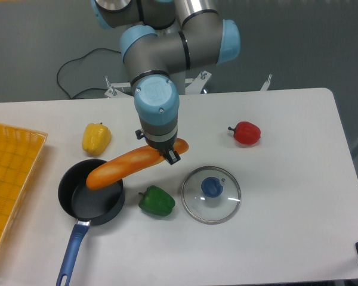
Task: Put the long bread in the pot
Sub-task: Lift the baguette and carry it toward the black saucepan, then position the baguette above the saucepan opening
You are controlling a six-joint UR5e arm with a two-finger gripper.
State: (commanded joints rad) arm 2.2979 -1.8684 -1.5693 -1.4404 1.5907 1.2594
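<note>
The long bread [122, 167] is an orange-brown loaf held in the air, tilted, its left end over the right part of the pot. The pot [77, 199] is a dark round saucepan with a blue handle [71, 250] pointing toward the table's front edge. My gripper [166, 154] comes down from above and is shut on the bread near its right end. The gripper body hides part of the loaf. The pot's inside looks empty.
A yellow pepper [96, 137] lies behind the pot. A green pepper [157, 201] lies right of the pot. A glass lid with a blue knob [210, 193] lies further right. A red pepper [246, 132] is at the back right. A yellow tray [9, 179] is at the left edge.
</note>
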